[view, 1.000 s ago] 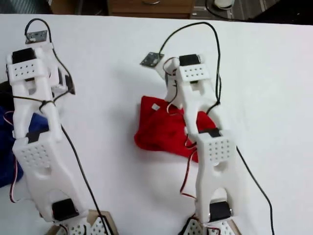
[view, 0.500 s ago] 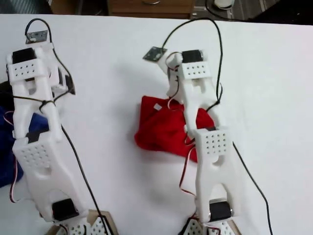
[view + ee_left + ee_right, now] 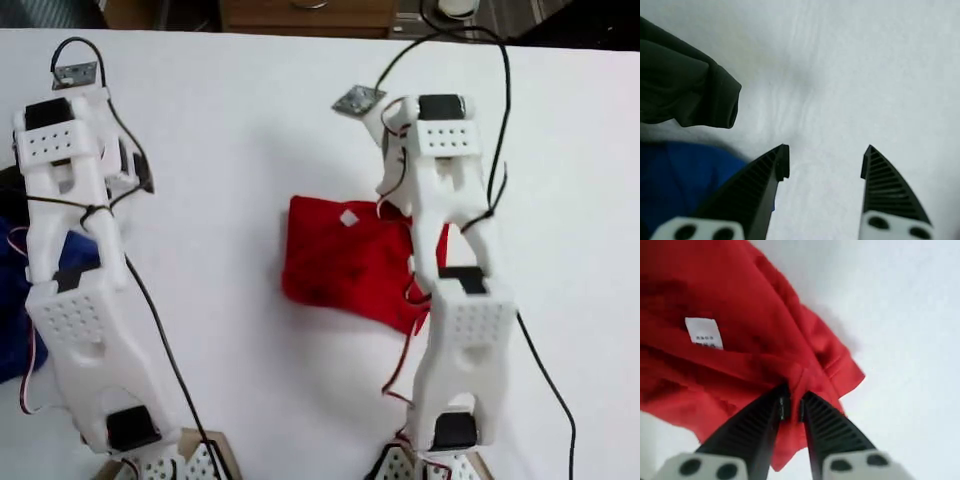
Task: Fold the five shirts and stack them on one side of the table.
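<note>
Pinching the red shirt near the table's middle, the right gripper is clenched; the left gripper gapes near the left edge.

bright, even light; a faint soft shadow edges the red shirt on the white table.

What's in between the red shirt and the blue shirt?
In the high view, the left arm and its black cable lie between the red shirt and the blue shirt. The rest of that stretch is bare white table.
</note>
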